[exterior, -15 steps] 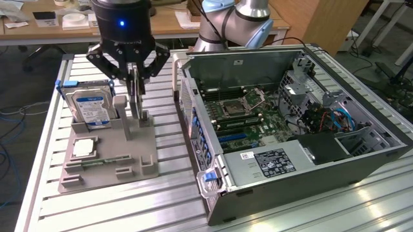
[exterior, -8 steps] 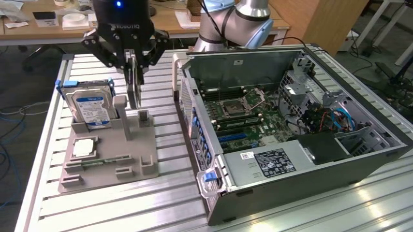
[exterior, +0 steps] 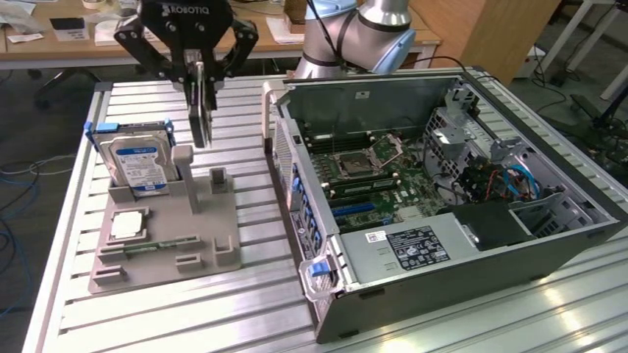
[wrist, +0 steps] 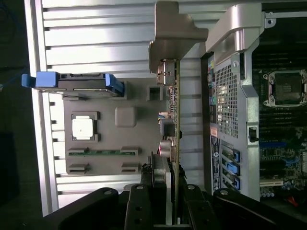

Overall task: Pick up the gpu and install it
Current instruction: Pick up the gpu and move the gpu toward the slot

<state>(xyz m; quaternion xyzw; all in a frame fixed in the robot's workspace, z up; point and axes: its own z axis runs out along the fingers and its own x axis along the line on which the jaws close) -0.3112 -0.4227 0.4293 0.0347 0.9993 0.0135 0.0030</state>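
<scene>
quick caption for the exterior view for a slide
Robot hand holds the graphics card upright above the grey parts holder, beside the open computer case.

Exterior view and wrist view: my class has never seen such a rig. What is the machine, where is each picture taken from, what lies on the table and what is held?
The machine is one robot arm ending in a black gripper. The exterior view comes from a camera off the arm; the wrist view from a camera on its wrist, looking along the gripper. On the slatted metal table sit a grey holder carrying a hard drive and a small silver chip, and an open computer case. The gripper is shut on the gpu, a thin card held upright.
</scene>
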